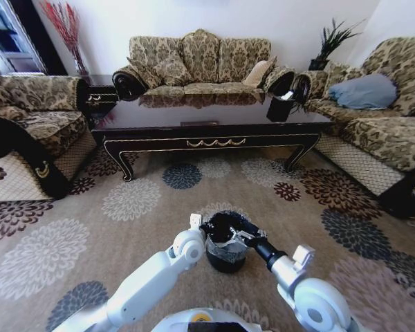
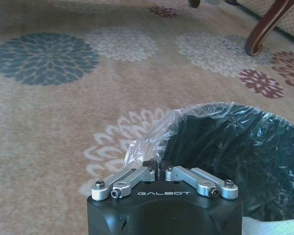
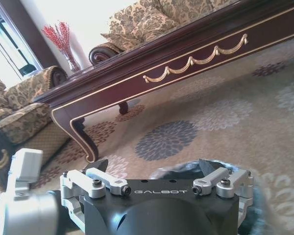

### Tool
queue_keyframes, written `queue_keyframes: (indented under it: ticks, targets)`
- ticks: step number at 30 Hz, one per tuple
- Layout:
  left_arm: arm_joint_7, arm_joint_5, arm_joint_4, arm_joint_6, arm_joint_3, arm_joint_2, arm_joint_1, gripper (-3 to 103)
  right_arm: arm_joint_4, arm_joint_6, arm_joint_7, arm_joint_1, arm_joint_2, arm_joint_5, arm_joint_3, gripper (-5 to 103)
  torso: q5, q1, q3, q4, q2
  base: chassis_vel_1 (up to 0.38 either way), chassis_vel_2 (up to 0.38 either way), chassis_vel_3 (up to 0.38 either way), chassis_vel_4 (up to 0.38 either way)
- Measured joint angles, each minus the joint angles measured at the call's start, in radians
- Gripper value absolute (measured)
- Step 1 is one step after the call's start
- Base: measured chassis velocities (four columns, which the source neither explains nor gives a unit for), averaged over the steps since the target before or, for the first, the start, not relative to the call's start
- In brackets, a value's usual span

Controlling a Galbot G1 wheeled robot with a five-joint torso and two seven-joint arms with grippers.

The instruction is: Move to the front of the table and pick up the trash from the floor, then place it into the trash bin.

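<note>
1. The bin (image 1: 226, 247) stands on the carpet (image 1: 145, 207) near the robot, the table (image 1: 207, 135) far beyond.
2. Left gripper (image 2: 159, 164) closed at the bin's liner (pinching it? cannot tell).
3. Right gripper (image 3: 154, 169) open above the bin.

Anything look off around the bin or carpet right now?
Nothing is spilled or tipped. The trash bin stands upright on the carpet, with the left claw and right claw at its rim. Its liner sits loosely crumpled over the rim.
</note>
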Motion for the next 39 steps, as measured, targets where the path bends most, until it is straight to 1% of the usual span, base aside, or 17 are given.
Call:
queue_keyframes:
  ticks: [4,7,9,12,13,17,18,20,23,28,35,39]
  targets:
    - [0.006,0.000,-0.010,0.000,-0.024,0.032,0.009,4,-0.012,0.009,-0.003,0.002,0.002,-0.024,0.000,100,0.0000,0.000,0.000,0.0002,0.000,0.000,0.000,0.000,0.000]
    - [0.011,-0.010,-0.038,0.001,-0.088,0.080,0.038,4,-0.037,0.022,-0.009,0.010,0.009,-0.053,0.004,100,0.0000,0.000,0.000,0.0004,0.000,0.000,0.000,0.000,0.000]
    - [0.011,-0.015,-0.045,0.002,-0.105,0.088,0.044,4,-0.041,0.024,-0.010,0.011,0.011,-0.055,0.005,100,0.0000,0.000,0.000,0.0003,0.000,0.000,0.000,0.000,0.000]
    - [0.024,-0.040,-0.075,0.005,-0.215,0.139,0.088,4,-0.062,0.033,-0.014,0.013,0.016,-0.073,0.006,100,-0.0001,0.000,0.000,0.0003,0.000,0.000,0.000,0.000,0.000]
    - [0.024,-0.040,-0.075,0.005,-0.215,0.139,0.088,4,-0.062,0.033,-0.014,0.013,0.016,-0.073,0.006,100,-0.0001,0.000,0.000,0.0003,0.000,0.000,0.000,0.000,0.000]
    - [0.051,-0.054,-0.099,0.000,-0.301,0.196,0.133,4,-0.072,0.035,-0.018,0.013,0.022,-0.087,-0.003,100,-0.0001,0.000,0.000,0.0004,0.000,0.000,0.000,0.000,0.000]
    - [0.051,-0.054,-0.099,0.000,-0.301,0.196,0.133,4,-0.072,0.035,-0.018,0.013,0.022,-0.087,-0.003,100,-0.0001,0.000,0.000,0.0004,0.000,0.000,0.000,0.000,0.000]
    - [0.060,-0.055,-0.105,-0.005,-0.326,0.218,0.152,4,-0.075,0.035,-0.018,0.013,0.026,-0.093,-0.007,100,-0.0002,0.000,0.000,0.0002,0.000,0.000,0.000,0.000,0.000]
    - [0.088,-0.047,-0.106,-0.022,-0.395,0.265,0.203,4,-0.082,0.037,-0.024,-0.001,0.036,-0.114,-0.009,100,-0.0003,0.000,0.000,0.0003,0.000,0.000,0.000,0.000,0.000]
    - [0.106,-0.048,-0.099,-0.039,-0.438,0.296,0.223,4,-0.086,0.042,-0.027,-0.020,0.044,-0.126,-0.002,100,0.0000,0.000,0.000,0.0004,0.000,0.000,0.000,0.000,0.000]
    - [0.121,-0.048,-0.066,-0.052,-0.469,0.297,0.228,4,-0.085,0.045,-0.029,-0.046,0.051,-0.138,0.012,100,0.0000,0.000,0.000,0.0001,0.000,0.000,0.000,0.000,0.000]
    - [0.135,-0.032,-0.031,-0.059,-0.484,0.296,0.238,4,-0.082,0.049,-0.031,-0.065,0.053,-0.145,0.023,100,-0.0001,0.000,0.000,0.0002,0.000,0.000,0.000,0.000,0.000]
